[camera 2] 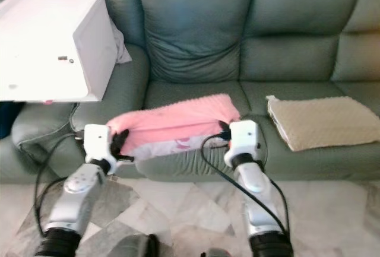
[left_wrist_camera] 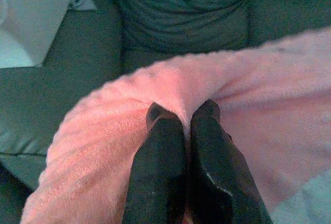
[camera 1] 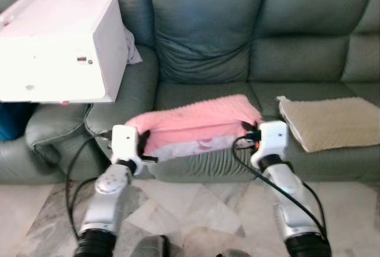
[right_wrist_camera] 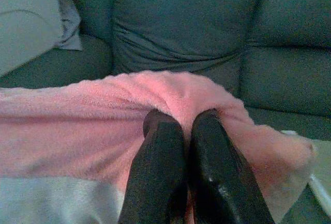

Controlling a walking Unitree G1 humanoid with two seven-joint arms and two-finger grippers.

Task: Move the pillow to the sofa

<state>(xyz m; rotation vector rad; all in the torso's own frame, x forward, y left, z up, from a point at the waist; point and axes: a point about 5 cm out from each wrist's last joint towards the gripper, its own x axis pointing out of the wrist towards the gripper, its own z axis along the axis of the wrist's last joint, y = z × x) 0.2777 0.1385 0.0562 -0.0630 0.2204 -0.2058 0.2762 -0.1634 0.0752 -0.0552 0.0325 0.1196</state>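
The two silver arms reach up from the near edge, over the marble floor. The left end effector pinches the left end of the pink pillow. In the left wrist view its two black fingers are pressed close together with a fold of pink fuzz between them. The right end effector pinches the right end of the pillow the same way, fingers tight on the pink cloth.

The pillow is up in the air in front of the left seat of the grey sofa, held between both arms. Its underside is pale with a small print.

On the left, a big white box sits on the sofa's arm. On the far right seat lies a flat tan mat, near the pillow but not touching it.
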